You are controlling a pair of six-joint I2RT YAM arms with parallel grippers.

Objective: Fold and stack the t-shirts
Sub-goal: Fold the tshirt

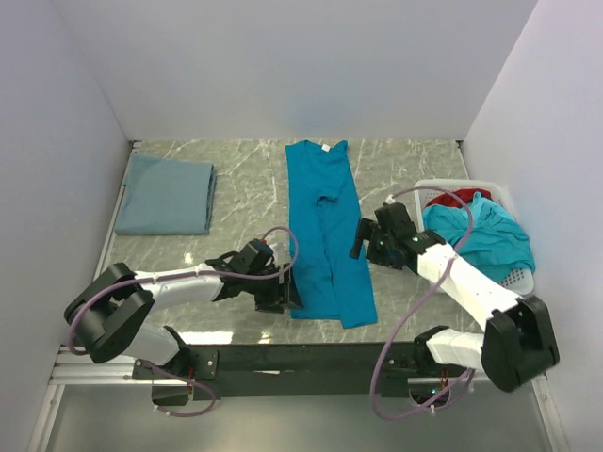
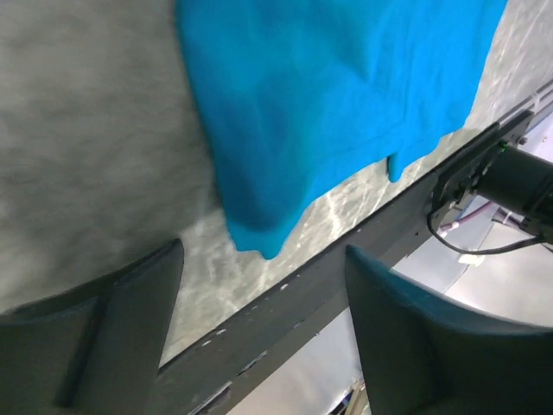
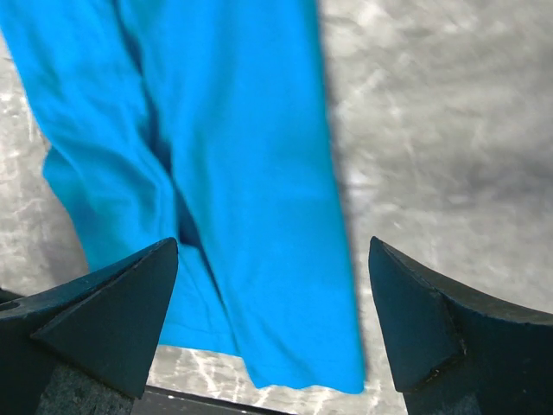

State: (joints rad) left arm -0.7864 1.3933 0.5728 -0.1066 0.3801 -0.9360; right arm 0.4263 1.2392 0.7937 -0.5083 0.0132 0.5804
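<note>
Spread t-shirt [image 1: 325, 235] at centre of table [image 1: 247, 186]; folded t-shirt [image 1: 166, 194] far left; basket [image 1: 520, 277] right, heaped t-shirts [image 1: 490, 235] inside.

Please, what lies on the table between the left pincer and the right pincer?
The long teal t-shirt lies there, its lower half stretching between the left pincer and the right pincer. The top view shows this best.

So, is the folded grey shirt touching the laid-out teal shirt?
Apart: the top view shows bare table between the grey shirt and the teal shirt.
</note>
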